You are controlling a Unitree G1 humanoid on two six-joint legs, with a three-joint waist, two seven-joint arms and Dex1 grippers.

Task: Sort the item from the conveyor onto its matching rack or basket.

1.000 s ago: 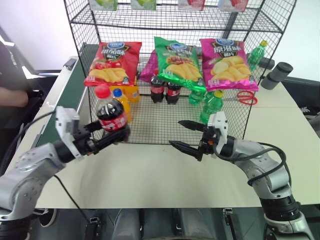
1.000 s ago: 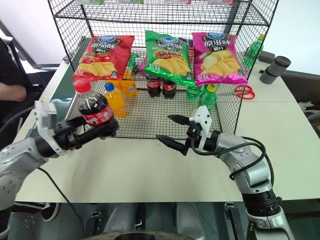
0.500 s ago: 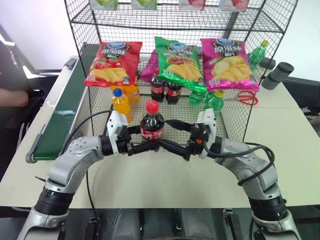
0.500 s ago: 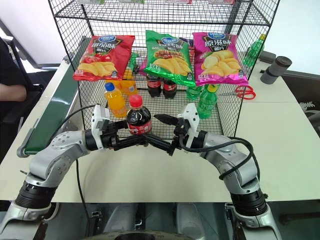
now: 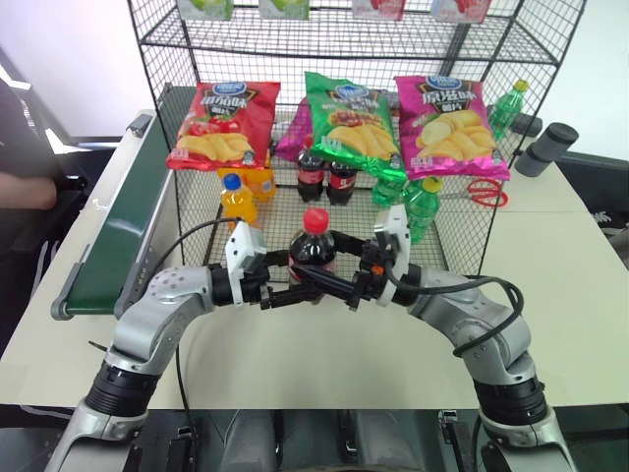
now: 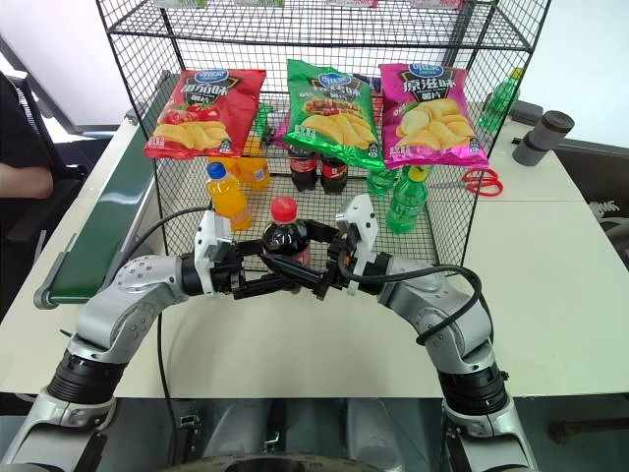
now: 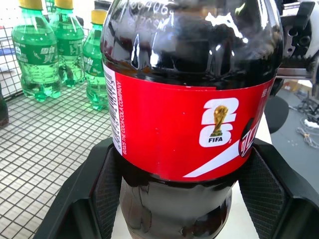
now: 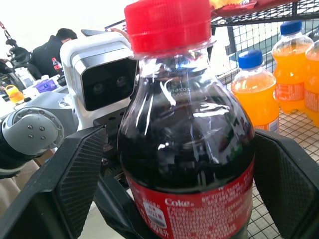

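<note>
A pale tabletop [image 5: 550, 265] carries a tall black wire-mesh shelving unit [image 5: 472, 39] with three chip bags clipped across its front: red [image 5: 218, 123], green [image 5: 352, 120] and pink [image 5: 449, 123]. Beside it runs a long dark-green conveyor belt with grey rails [image 5: 123, 231].

From the head views, the small plastic cola bottle with red cap and red label [image 5: 313, 252] stands upright between both arms, in front of the shelving. The left tool [image 5: 295, 291] is clamped on its lower body; the right tool [image 5: 329, 280] is closing on it from the opposite side.

The left wrist view shows the label reading "FIFA", a trophy logo and "THE COCA-COLA COMPANY", with green bottles [image 7: 36, 50] on the mesh floor.

The right wrist view shows "Coke" on the label, with orange soda bottles [image 8: 256, 94] behind.
</note>
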